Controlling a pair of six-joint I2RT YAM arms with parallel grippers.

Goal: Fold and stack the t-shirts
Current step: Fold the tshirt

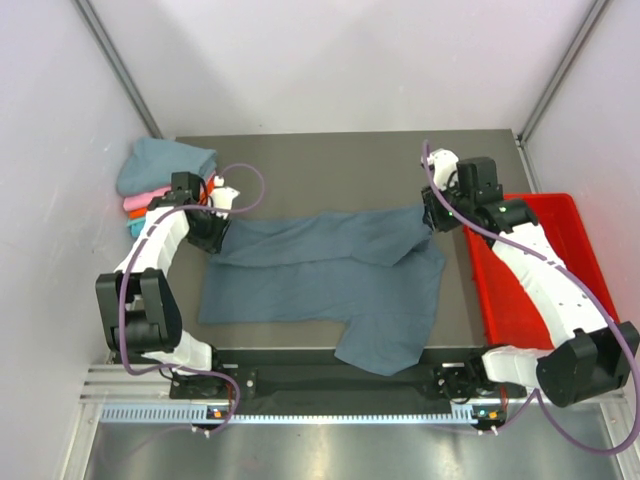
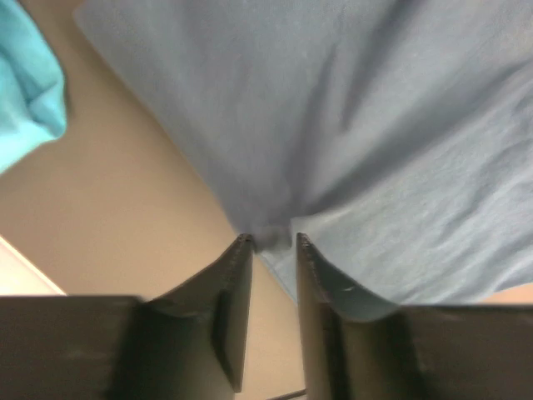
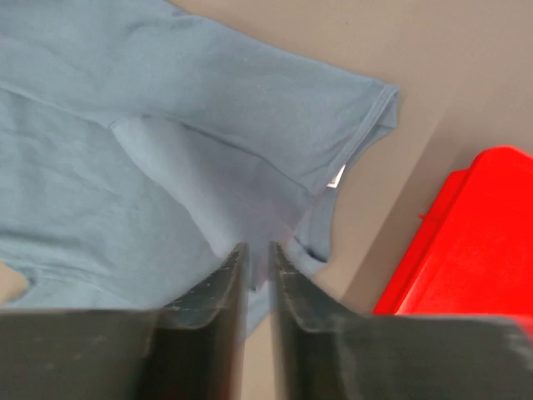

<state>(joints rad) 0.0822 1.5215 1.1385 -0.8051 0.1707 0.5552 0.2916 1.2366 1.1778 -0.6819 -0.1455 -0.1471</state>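
Note:
A slate blue-grey t-shirt (image 1: 330,280) lies spread on the table, its far edge lifted and folded over toward the near side. My left gripper (image 1: 212,238) is shut on the shirt's left far corner (image 2: 271,237). My right gripper (image 1: 432,220) is shut on the shirt's right far corner (image 3: 258,250), near the collar and label. A stack of folded t-shirts (image 1: 160,180) sits at the far left: blue-grey on top, pink, orange and turquoise below. The turquoise one shows in the left wrist view (image 2: 25,92).
A red plastic tray (image 1: 540,250) stands at the right edge of the table, close to my right arm; it also shows in the right wrist view (image 3: 475,242). One sleeve (image 1: 385,345) hangs toward the table's near edge.

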